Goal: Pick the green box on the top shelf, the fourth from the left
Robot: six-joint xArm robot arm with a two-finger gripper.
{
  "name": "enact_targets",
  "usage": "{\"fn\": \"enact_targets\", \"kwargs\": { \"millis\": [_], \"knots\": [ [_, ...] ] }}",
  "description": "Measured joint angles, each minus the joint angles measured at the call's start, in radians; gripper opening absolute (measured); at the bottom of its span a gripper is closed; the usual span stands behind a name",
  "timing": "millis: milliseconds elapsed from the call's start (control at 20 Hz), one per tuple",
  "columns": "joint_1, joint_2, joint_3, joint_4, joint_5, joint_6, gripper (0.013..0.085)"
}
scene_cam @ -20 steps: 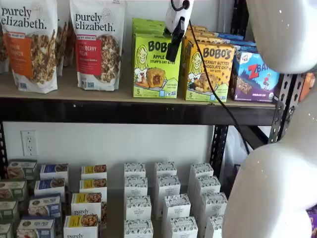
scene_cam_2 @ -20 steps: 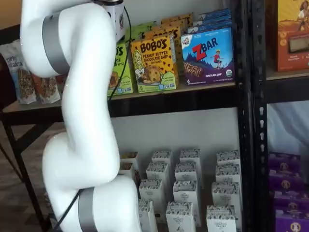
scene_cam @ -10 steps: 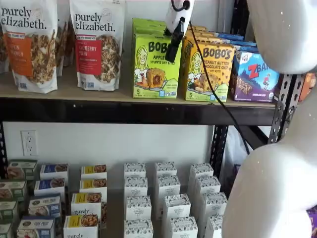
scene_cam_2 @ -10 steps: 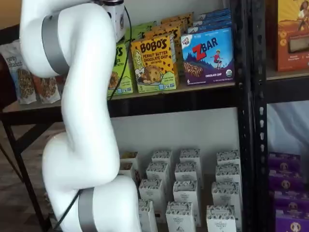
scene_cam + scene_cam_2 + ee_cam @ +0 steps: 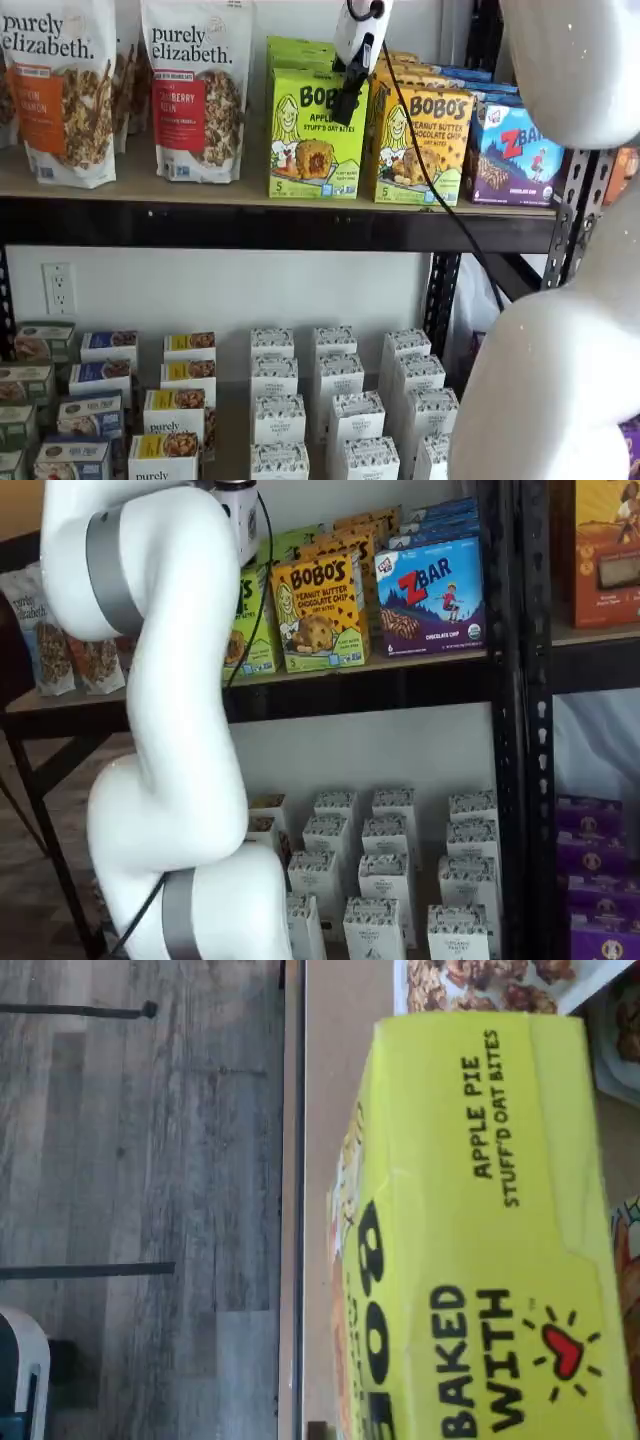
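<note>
The green box (image 5: 305,140) stands at the front of a row of like cartons on the top shelf (image 5: 150,182). It reads "BOBO'S Apple Pie Stuff'd Oat Bites". My gripper (image 5: 347,100) hangs from the view's top edge in front of the box's upper right corner. Its black fingers show side-on as one bar, so no gap can be told. In the wrist view the box's lime top (image 5: 480,1240) fills much of the picture's right half, with the shelf board (image 5: 330,1110) beside it. In a shelf view the arm hides most of the green box (image 5: 245,620).
The yellow-orange Bobo's Peanut Butter carton (image 5: 420,145) stands close on the green box's right, then the blue ZBar box (image 5: 515,155). Purely Elizabeth bags (image 5: 195,90) stand to its left. Small white cartons (image 5: 335,400) sit below. The white arm (image 5: 170,730) blocks part of a shelf view.
</note>
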Motion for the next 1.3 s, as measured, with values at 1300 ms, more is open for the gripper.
{"fn": "enact_targets", "kwargs": {
  "millis": [1300],
  "knots": [
    [0.000, -0.007, 0.010, -0.003, -0.013, -0.001, 0.0450]
  ]
}}
